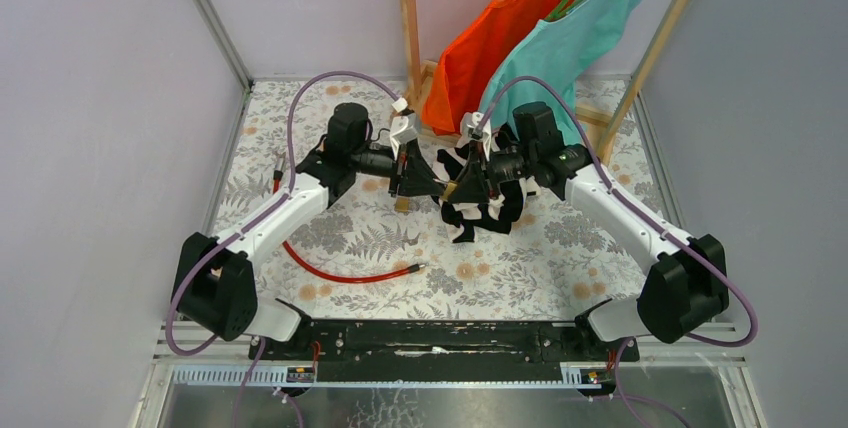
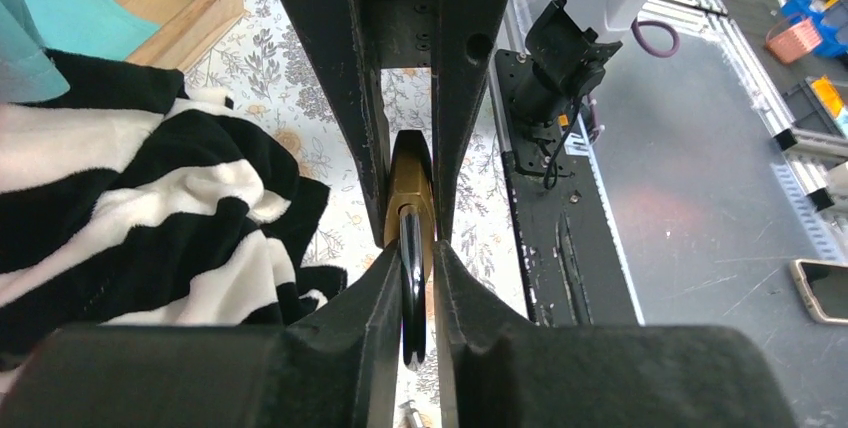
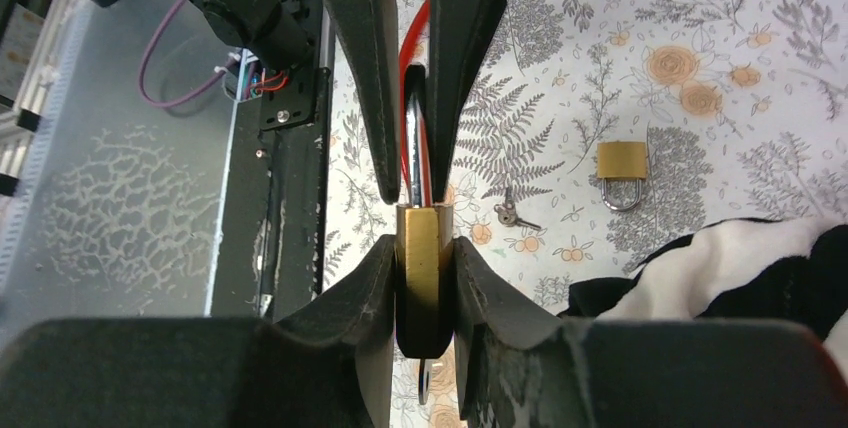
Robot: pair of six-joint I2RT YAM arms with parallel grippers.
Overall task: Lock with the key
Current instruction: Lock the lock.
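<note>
1. Right wrist view — the key (image 3: 510,213) lies flat and loose on the floral worktop (image 3: 700,38), and neither claw touches it. It sits between the held padlock (image 3: 422,248) and a loose padlock (image 3: 621,170), near the striped cloth (image 3: 720,268). It is too small to find from above; judged to be about mid-worktop, well clear of all four edges.
2. Right gripper (image 3: 422,233): fingers pressed onto the brass body from both sides, with the steel shackle showing in the gap between them. A silvery sliver shows under the body, too hidden to name.
3. Left gripper (image 2: 410,238): clamped on the steel shackle of the same padlock (image 2: 408,183).
4. Progress (judgement): early.
   - Done: one padlock is in hand, held by both grippers.
   - Not done: the key is neither picked up nor visibly seated in a keyway.
   - Left: free one claw, lift the key, seat it and turn it.
   - Whether the held padlock's shackle is latched, I cannot tell.
5. Pose, top view: both arms reach from the near corners inward to the middle of the worktop. The forearms converge, the wrists are raised, and the claws tilt downward towards each other — tips close but apart. The right claw hangs over the striped cloth. A red cable (image 1: 340,273) loops towards the near-left corner, passing under the left arm
</note>
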